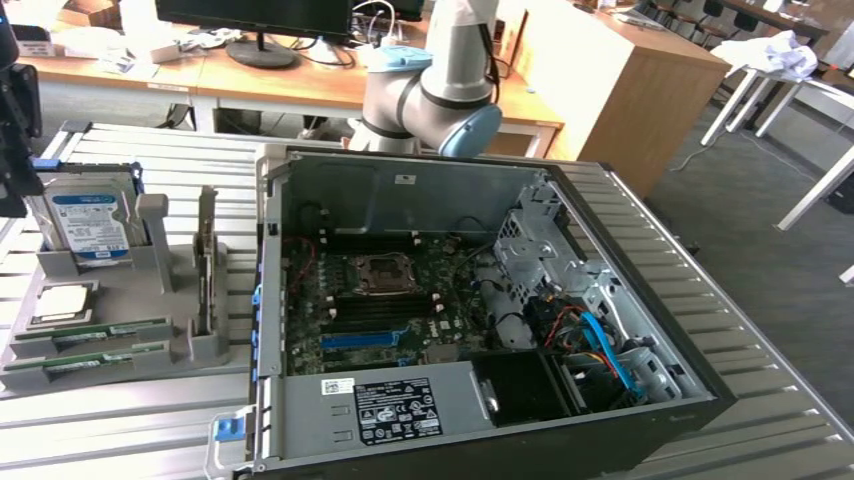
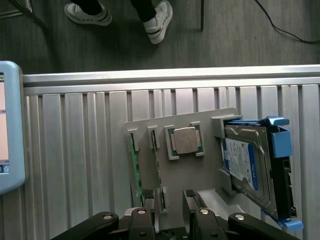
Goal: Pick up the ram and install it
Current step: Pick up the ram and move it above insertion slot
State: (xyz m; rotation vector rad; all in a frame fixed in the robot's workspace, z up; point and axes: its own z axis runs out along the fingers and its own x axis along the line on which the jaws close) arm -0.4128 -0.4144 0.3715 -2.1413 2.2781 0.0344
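Note:
Two rams, thin green sticks, stand on edge in slots of the grey holder (image 2: 200,172). One ram (image 2: 134,167) is at the holder's outer edge and the other ram (image 2: 158,172) is beside it. In the exterior view they lie at the holder's near corner (image 1: 100,335) (image 1: 83,362). My gripper (image 2: 169,200) hangs above the holder, open, nothing between its dark fingertips (image 2: 147,194). The inner ram's end lies under the gap between them. The open computer case (image 1: 627,250) shows its motherboard (image 1: 380,310).
The holder also carries a square silver processor (image 2: 186,140) and a blue-labelled hard drive (image 2: 245,160). A person's shoes (image 2: 157,20) stand on the floor beyond the ribbed metal table (image 2: 75,165). A pale blue device (image 2: 10,125) sits at the table's side. The arm (image 1: 447,90) rises behind the case.

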